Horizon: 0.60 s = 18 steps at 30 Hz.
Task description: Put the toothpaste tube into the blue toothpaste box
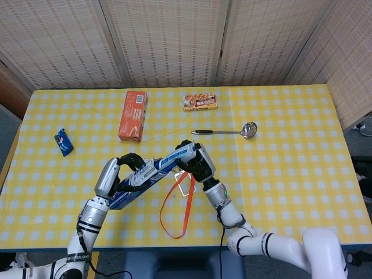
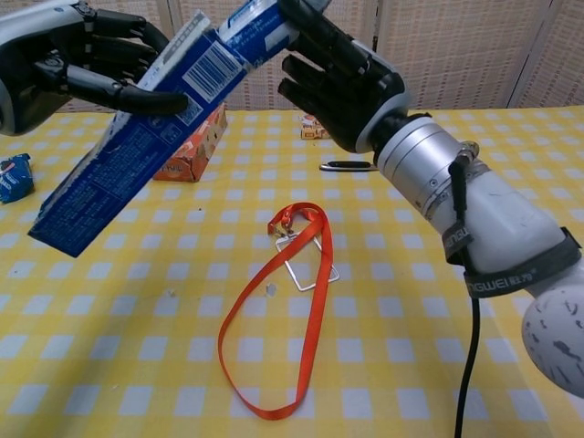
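Left hand [image 2: 82, 64] is gripping the tilted blue box [image 2: 128, 151], held above the table. Right hand [image 2: 333, 78], fingers curled, is pushing the tube [image 2: 265, 20], partly inside the box mouth. Box likely light, crushable: hold its flat sides; press the tube's stiff end.

head view high above, looking down on the whole table [image 1: 290, 174], chest view low and close, facing across it, both sharing the lanyard [image 1: 177, 203] area

Left hand [image 1: 119, 174] grips blue toothpaste box [image 1: 135, 181]; right hand [image 1: 196, 164] at toothpaste tube [image 1: 177, 157] end.
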{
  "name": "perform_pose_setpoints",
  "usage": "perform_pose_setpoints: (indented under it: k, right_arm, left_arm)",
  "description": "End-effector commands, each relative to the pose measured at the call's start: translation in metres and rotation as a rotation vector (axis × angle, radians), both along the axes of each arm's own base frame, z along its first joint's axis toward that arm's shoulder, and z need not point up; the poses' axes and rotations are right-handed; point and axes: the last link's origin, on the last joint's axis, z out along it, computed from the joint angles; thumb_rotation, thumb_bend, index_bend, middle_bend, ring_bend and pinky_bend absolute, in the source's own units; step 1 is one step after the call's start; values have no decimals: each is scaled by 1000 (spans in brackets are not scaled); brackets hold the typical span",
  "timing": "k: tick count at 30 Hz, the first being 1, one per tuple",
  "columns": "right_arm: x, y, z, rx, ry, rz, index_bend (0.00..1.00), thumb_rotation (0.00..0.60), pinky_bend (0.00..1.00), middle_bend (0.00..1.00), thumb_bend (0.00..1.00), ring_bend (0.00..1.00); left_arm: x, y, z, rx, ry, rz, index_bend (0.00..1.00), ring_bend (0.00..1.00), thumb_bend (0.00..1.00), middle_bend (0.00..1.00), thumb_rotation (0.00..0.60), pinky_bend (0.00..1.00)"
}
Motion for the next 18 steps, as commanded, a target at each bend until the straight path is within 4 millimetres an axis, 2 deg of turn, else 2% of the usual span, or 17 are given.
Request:
perform_pose_setpoints:
  k: [1,5,8,10,13,15,18]
  right_arm:
    - [7,6,-4,-19,77,41,735,600,920,697,508,866]
    - [12,11,0,-54,124,71,717,600,856,666,507,824]
    - [12,15,10,-105,126,96,520,600,672,499,507,671]
    - [11,17,14,-132,149,111,319,600,519,355,507,523]
    - [13,20,16,-141,155,134,75,600,385,219,507,369]
    - [12,20,20,-138,134,138,2,600,315,132,503,281]
    - [9,17,26,-153,105,120,0,600,280,65,470,216]
  left_arm:
    - [1,0,0,5,1,-3,544,509,177,680,600,531]
    - [2,0,2,15,-7,-2,544,509,177,680,600,531]
    - [2,0,5,28,-21,1,545,509,177,680,600,531]
    - [3,0,6,32,-32,0,545,509,176,680,600,531]
    - [6,-2,7,31,-41,-8,546,509,177,680,600,531]
    - [6,-2,8,36,-43,-11,546,509,176,680,600,531]
    - [5,-2,9,44,-47,-7,547,509,176,680,600,531]
